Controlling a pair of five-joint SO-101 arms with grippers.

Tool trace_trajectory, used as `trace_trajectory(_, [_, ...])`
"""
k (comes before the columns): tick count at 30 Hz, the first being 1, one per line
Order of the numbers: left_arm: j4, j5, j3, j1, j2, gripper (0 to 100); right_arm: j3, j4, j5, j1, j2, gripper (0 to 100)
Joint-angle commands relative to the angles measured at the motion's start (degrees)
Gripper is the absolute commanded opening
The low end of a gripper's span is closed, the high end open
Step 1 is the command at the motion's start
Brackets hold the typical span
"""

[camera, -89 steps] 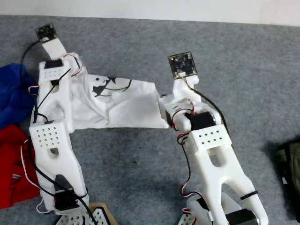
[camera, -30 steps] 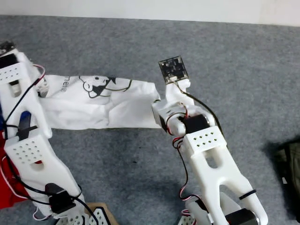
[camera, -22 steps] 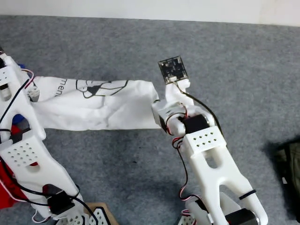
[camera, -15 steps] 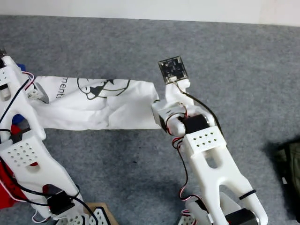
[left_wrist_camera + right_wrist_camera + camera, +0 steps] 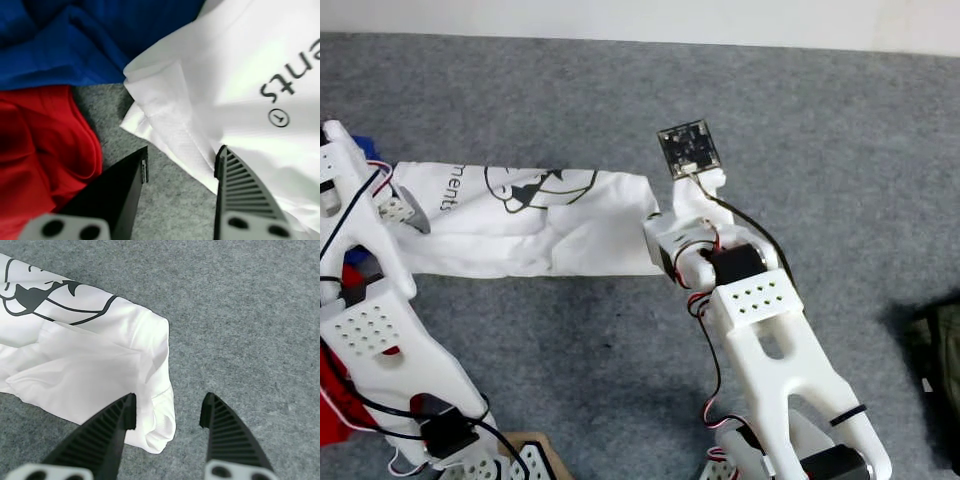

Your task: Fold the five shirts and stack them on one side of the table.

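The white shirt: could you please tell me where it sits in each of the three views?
High view: the white shirt lies stretched across the left half of the grey table.
Left wrist view: the white shirt lies beside the blue shirt and the red shirt.
Right wrist view: the white shirt ends on bare table.
Shared landmark: its black print.

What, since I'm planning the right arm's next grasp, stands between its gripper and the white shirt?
Nothing visible does. The right gripper is open, and a corner of the white shirt lies directly between its fingers, with bare grey table beside it.
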Motion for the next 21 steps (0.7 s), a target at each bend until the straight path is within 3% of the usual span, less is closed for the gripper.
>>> trace_trajectory(1, [1.67,-0.44,-2.07,-0.75,-4.7,23,-0.22,-1.01,-0.18,-0.84,-1.8,22.1])
trace_trajectory(9, [1.93,-0.62,-1.19,-0.84,-4.62,23,-0.22,-1.01,-0.18,-0.66,-1.8,22.1])
trace_trajectory(11, [1.93,-4.13,0.4,-0.75,-4.79,22,-0.22,-1.01,-0.18,-0.66,-1.8,22.1])
trace_trajectory(16, [1.93,-11.25,3.03,1.1,-8.31,0,-0.22,-1.01,-0.26,-0.66,-1.8,22.1])
trace_trajectory(18, [1.85,-10.99,4.7,1.36,-10.77,4,-0.22,-1.01,-0.26,-0.66,-1.8,22.1])
trace_trajectory(21, [1.67,-11.08,8.31,1.71,-14.29,1,-0.31,-1.01,-0.26,-0.66,-1.8,22.1])
